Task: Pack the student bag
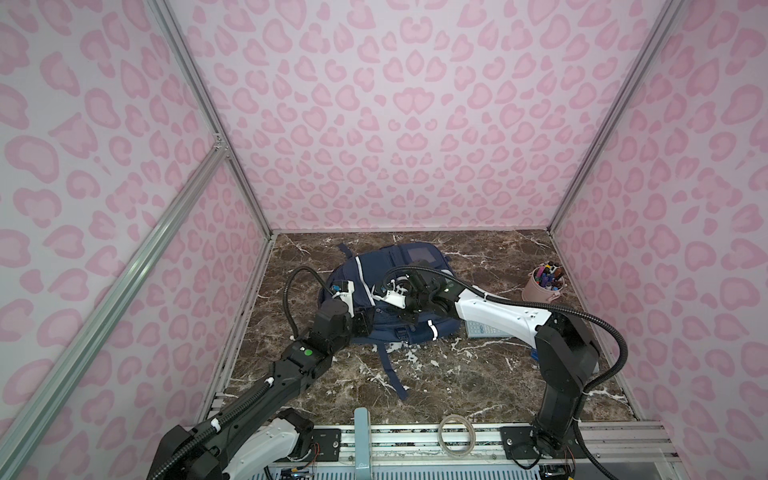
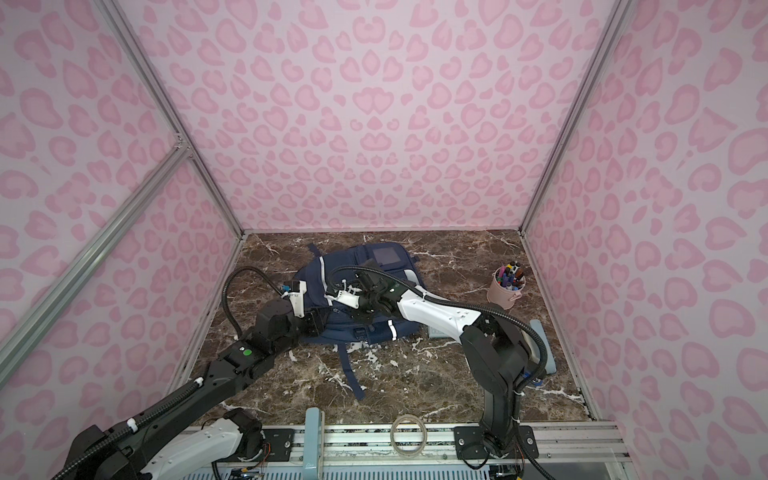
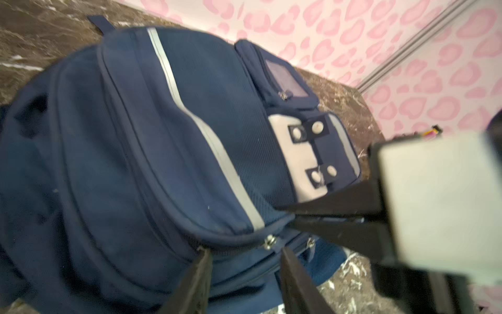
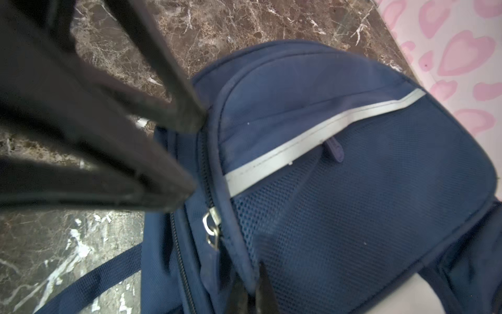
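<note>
The student bag (image 1: 378, 259) (image 2: 349, 255), navy with white stripes, lies flat on the marble table in both top views. My left gripper (image 1: 372, 320) (image 3: 244, 252) is at its near left side. Its jaws stand part-way apart with a fold of the bag's side by a zipper pull (image 3: 270, 241) between them. My right gripper (image 1: 411, 318) (image 4: 254, 293) reaches across the bag's near end and is shut on the piped seam of the front pocket, just below a metal zipper pull (image 4: 210, 225). The left fingers (image 4: 187, 119) show close by in the right wrist view.
A pink cup of pens (image 1: 544, 282) stands at the right. A grey calculator (image 1: 482, 330) lies partly under the right arm, and a light-blue pouch (image 2: 544, 349) to the right of it, beyond the arm. A bag strap (image 1: 392, 370) trails toward the front. A tape roll (image 1: 457, 434) rests on the front rail.
</note>
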`<state>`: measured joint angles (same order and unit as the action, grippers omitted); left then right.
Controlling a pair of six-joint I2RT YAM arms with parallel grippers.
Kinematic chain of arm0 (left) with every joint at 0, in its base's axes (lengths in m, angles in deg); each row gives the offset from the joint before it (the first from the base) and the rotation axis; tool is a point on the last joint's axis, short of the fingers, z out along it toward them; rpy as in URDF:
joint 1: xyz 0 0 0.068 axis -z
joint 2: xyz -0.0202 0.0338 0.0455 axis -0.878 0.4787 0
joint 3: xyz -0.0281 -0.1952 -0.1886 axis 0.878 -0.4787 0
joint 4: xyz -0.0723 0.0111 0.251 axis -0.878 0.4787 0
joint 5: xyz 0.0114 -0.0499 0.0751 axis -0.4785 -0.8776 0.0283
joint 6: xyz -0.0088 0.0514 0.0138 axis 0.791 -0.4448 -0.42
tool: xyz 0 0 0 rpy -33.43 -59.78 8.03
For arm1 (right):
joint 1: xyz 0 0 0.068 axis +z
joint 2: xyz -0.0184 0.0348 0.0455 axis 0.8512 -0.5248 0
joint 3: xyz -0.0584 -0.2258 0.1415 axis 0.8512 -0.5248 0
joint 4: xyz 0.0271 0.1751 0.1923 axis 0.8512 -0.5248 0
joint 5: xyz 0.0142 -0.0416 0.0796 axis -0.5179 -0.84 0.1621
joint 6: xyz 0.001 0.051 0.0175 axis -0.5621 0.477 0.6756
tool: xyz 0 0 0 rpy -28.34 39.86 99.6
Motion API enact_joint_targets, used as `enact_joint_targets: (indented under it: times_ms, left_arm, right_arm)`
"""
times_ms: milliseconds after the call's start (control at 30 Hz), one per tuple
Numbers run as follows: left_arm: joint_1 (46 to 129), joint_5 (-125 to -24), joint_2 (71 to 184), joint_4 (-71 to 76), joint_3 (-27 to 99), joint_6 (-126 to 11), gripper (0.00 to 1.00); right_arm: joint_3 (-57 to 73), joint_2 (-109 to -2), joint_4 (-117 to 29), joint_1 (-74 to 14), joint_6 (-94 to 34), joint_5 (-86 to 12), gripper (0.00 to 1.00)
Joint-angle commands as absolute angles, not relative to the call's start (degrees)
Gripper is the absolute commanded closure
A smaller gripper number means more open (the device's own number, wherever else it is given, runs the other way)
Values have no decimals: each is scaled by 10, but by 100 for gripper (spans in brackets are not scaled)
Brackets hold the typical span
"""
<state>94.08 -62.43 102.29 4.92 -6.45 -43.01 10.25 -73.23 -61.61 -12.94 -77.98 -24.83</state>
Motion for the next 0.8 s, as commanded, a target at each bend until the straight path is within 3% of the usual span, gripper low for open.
enact_joint_targets:
  times_ms: [0,100,233,333,500,633,767]
  left_arm:
    - [976,-576,1033,-40,-87,-449,57]
    - [998,-567,1061,-108,-92,-446,56]
    - [1013,-509,1106,-87,-58,-423,57]
    - [1013,-432,1140,-19,-39,-364,67]
    - [1013,-462,1168,-65,-48,-336,74]
    - [1011,-471,1139,-9,-34,-311,95]
    - [994,-485,1116,93,-12,-319,97]
  right_arm:
    - [107,-739,-612,-126,-757,-217,100]
    - [108,-741,-611,-122,-753,-217,100]
    - [112,-744,-613,-116,-752,-218,100]
    - [115,-745,-611,-114,-749,-213,100]
    - [114,-750,-607,-104,-746,-223,100]
    - [105,-750,-607,-104,-747,-246,100]
    - [102,-749,-611,-114,-745,-265,100]
